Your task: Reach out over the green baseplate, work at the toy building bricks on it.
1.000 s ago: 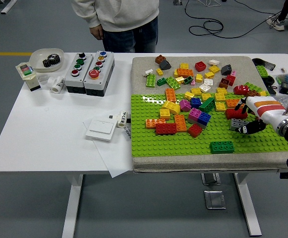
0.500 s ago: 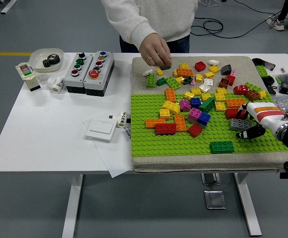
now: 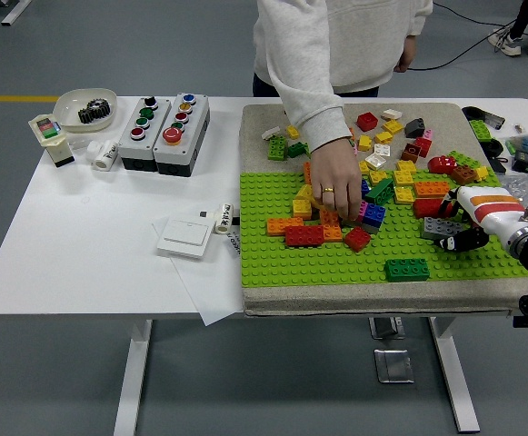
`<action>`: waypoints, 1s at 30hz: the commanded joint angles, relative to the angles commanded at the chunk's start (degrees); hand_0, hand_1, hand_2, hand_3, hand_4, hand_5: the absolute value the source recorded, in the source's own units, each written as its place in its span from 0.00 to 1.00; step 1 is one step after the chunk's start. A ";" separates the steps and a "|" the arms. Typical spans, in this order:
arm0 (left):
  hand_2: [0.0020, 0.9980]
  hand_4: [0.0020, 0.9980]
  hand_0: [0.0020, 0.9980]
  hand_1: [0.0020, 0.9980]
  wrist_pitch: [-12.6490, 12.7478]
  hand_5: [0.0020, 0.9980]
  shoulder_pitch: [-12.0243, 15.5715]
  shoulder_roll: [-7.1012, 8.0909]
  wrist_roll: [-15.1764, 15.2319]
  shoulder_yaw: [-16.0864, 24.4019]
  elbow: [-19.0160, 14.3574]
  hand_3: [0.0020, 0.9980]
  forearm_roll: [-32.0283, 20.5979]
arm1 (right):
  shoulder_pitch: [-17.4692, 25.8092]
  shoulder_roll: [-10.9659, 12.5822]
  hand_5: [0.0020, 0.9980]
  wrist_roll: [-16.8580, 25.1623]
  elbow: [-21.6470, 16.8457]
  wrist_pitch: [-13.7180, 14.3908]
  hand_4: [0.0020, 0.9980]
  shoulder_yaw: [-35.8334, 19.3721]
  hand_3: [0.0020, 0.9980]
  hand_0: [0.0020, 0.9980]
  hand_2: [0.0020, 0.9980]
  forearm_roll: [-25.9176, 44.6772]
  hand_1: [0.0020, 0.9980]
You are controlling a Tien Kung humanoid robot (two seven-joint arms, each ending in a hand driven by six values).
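The green baseplate (image 3: 282, 263) lies on a grey mat at the table's right half, with many coloured bricks across its far part. A person's hand (image 3: 329, 193) reaches down from the far side onto the bricks in the middle, next to a purple and blue stack (image 3: 369, 214). My right hand (image 3: 459, 238) comes in from the right edge and rests low on the plate's right side, right beside a grey brick (image 3: 436, 227). A dark green brick (image 3: 407, 269) sits alone near the front, and a red brick (image 3: 304, 236) lies left of centre.
More loose bricks (image 3: 382, 136) cover the grey mat behind the plate. Two button boxes (image 3: 164, 132), a white bowl (image 3: 86, 109) holding gears and a white switch (image 3: 184, 238) on paper stand on the left. Small parts lie at the far right edge (image 3: 527, 154).
The person has stepped right and moved the hand from the back bricks down onto the middle of the baseplate. My right hand has drawn slightly to the right.
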State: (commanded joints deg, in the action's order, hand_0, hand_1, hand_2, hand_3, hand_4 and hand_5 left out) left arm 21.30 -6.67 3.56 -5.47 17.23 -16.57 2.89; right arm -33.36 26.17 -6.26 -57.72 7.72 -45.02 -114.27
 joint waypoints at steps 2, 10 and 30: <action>0.67 0.56 0.61 0.70 0.00 0.62 -0.02 -0.01 -0.01 0.03 0.00 0.55 0.04 | -0.07 -0.07 0.36 0.09 0.29 0.18 0.87 0.07 0.54 0.43 0.51 -0.08 0.46; 0.67 0.56 0.61 0.70 -0.01 0.62 -0.06 -0.05 -0.11 0.19 0.01 0.55 0.26 | -0.15 -0.12 0.40 0.36 0.90 -1.21 0.86 0.08 0.51 0.42 0.49 -0.74 0.44; 0.66 0.56 0.61 0.70 -0.01 0.62 -0.27 -0.02 -0.22 0.40 0.00 0.55 0.56 | -0.08 -0.81 0.42 1.62 2.59 0.37 0.83 0.28 0.49 0.32 0.47 -1.28 0.38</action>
State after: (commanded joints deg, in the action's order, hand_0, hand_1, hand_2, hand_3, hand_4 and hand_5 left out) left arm 21.29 -6.94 3.54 -5.69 17.63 -16.56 3.45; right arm -33.44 25.36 -4.64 -55.13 8.09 -44.73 -115.55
